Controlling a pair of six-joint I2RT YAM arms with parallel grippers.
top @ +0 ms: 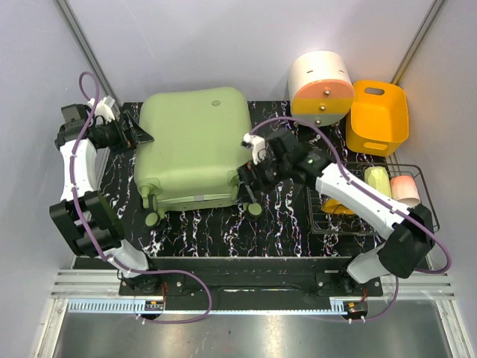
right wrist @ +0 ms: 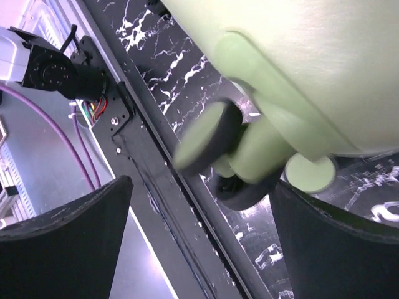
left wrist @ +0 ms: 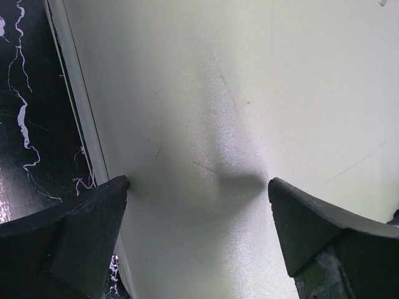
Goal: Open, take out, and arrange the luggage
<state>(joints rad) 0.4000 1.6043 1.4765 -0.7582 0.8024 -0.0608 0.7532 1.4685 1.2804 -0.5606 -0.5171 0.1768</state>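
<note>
The luggage (top: pixel 195 142) is a pale green hard-shell suitcase lying flat and closed on the black marbled table (top: pixel 209 235), wheels (top: pixel 152 218) toward the near edge. My left gripper (top: pixel 141 136) is open at its left side. In the left wrist view the green shell (left wrist: pixel 249 93) fills the frame and the left gripper (left wrist: pixel 198 182) is open with its tips against or very close to the shell. My right gripper (top: pixel 248 186) is at the near right corner. In the right wrist view the right gripper (right wrist: pixel 202 184) is open just below the corner wheel (right wrist: pixel 209 137), holding nothing.
A cream-and-orange cylindrical drawer box (top: pixel 322 82) and an orange bin (top: pixel 378 115) stand at the back right. A wire rack (top: pixel 350 224) at the right holds a yellow-green item (top: pixel 377 179) and a pink roll (top: pixel 406 188). The table's near edge rail (right wrist: pixel 162 205) runs at a slant across the right wrist view.
</note>
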